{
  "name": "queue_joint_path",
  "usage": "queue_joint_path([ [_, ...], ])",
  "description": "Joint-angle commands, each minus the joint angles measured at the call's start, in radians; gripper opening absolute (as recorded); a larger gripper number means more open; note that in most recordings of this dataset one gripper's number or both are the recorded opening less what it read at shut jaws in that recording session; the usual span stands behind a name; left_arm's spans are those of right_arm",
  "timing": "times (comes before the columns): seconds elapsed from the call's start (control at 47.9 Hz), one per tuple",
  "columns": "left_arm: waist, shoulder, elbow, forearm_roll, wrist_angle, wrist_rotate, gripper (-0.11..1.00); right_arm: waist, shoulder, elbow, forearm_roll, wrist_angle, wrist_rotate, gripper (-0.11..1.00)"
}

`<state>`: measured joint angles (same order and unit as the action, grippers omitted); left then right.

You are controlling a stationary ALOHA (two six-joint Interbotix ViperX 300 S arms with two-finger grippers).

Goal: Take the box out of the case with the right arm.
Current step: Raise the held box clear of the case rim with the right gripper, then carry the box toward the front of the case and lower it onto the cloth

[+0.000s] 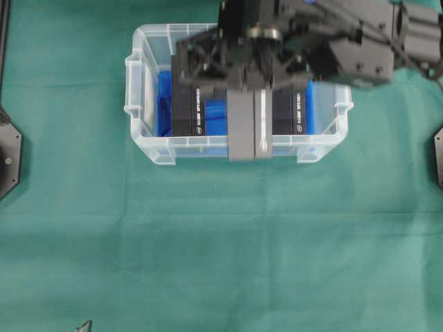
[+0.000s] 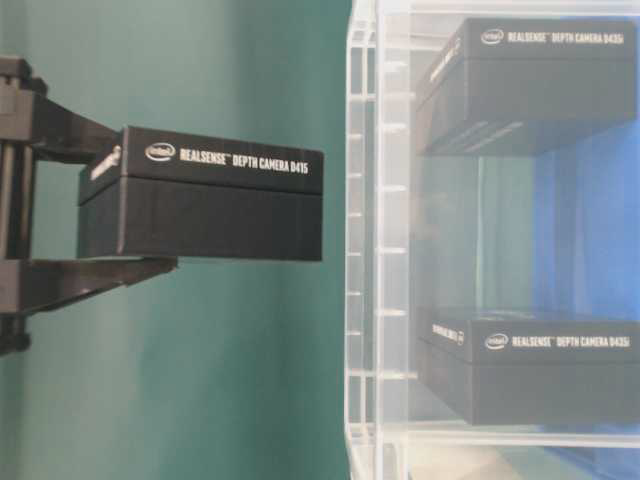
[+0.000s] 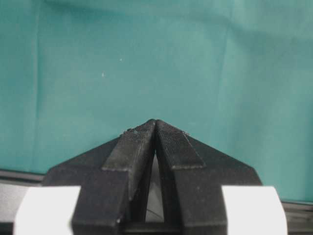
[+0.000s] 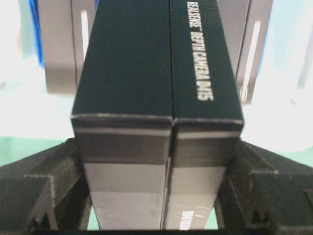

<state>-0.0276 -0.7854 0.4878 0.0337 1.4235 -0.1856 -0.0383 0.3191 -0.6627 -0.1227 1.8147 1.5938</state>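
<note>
The right gripper [image 2: 150,235] clamps a black box [image 2: 205,195] outside the case [image 2: 362,250] — two boxes remain inside. The left gripper [image 3: 155,128] is closed, empty

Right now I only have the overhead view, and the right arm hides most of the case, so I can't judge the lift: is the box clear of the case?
Observer: Yes. At table level the box is wholly outside the case, with a gap between it and the wall.
Operator: Is the grip sound?
Observer: The right wrist view shows the right gripper with its fingers pressed on both sides of the box.
Operator: And the left gripper?
Observer: The left gripper is shut over bare cloth, holding nothing.
</note>
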Motion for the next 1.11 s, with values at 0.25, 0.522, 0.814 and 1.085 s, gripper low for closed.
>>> queue_joint_path([
  [0.25,-0.002,0.003,-0.023,0.002,-0.002,0.002,0.02,0.146,-0.058,-0.031,-0.003,0.006,0.14,0.65],
  [0.522,-0.003,0.002,-0.023,0.002,-0.002,0.002,0.02,0.244,-0.058,-0.031,-0.003,0.005,0.241,0.65],
  [0.814,-0.002,0.002,-0.023,0.002,-0.002,0.002,0.02,0.29,-0.054,-0.031,-0.003,0.003,0.284,0.65],
  [1.085,-0.002,0.002,-0.023,0.002,-0.003,0.002,0.02,0.29,-0.049,-0.031,-0.003,0.006,0.284,0.65],
])
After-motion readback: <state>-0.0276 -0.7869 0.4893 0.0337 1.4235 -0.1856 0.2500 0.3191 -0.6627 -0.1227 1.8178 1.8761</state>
